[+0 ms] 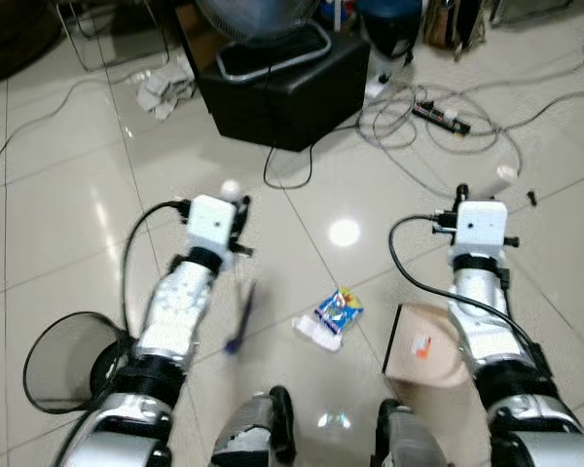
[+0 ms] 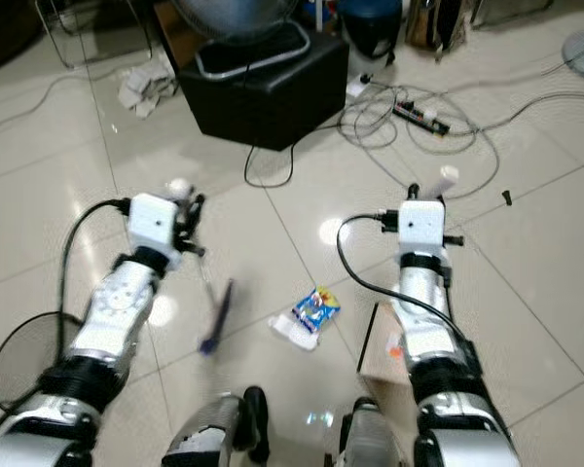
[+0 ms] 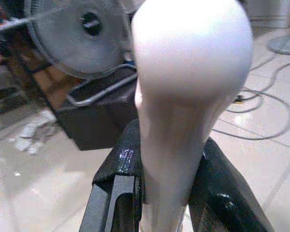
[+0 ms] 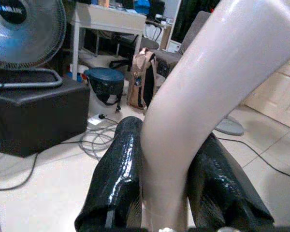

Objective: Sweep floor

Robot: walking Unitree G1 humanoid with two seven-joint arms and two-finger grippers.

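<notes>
Left eye view: you see the left gripper (image 1: 236, 206) held out over the pale tiled floor (image 1: 68, 224), its fingers clamped on the white handle (image 1: 231, 188) of a small broom; the broom's dark blue head (image 1: 241, 317) hangs blurred below the wrist, just above the tiles. Your right gripper (image 1: 461, 195) is clamped on the pale handle (image 1: 506, 173) of a dustpan, whose tan pan (image 1: 423, 347) sits low beside the right forearm. Between the two tools a blue-and-white wrapper (image 1: 338, 311) lies on the floor, touching a scrap of white paper (image 1: 316, 333). A black mesh bin (image 1: 66, 360) stands at the left arm's outer side. Ahead, a black box (image 1: 284, 86) carries a fan, crumpled paper (image 1: 164, 89) lies to its left, and a power strip (image 1: 441, 117) with looped cables lies to its right.

Right eye view: you see the same layout; the wrapper (image 2: 314, 307) lies nearer the dustpan (image 2: 382, 342) than the broom head (image 2: 215, 319).

Left wrist view: you look along two black fingers (image 3: 117, 183) pressed against either side of the rounded white broom handle (image 3: 186, 92). The fan (image 3: 79, 36) and black box stand behind.

Right wrist view: two black fingers (image 4: 117, 179) grip the curved pale dustpan handle (image 4: 203, 101). Beyond it you see a fan (image 4: 26, 31), a blue bin (image 4: 105, 82), a tan backpack (image 4: 143, 82) and a desk (image 4: 108, 19).
</notes>
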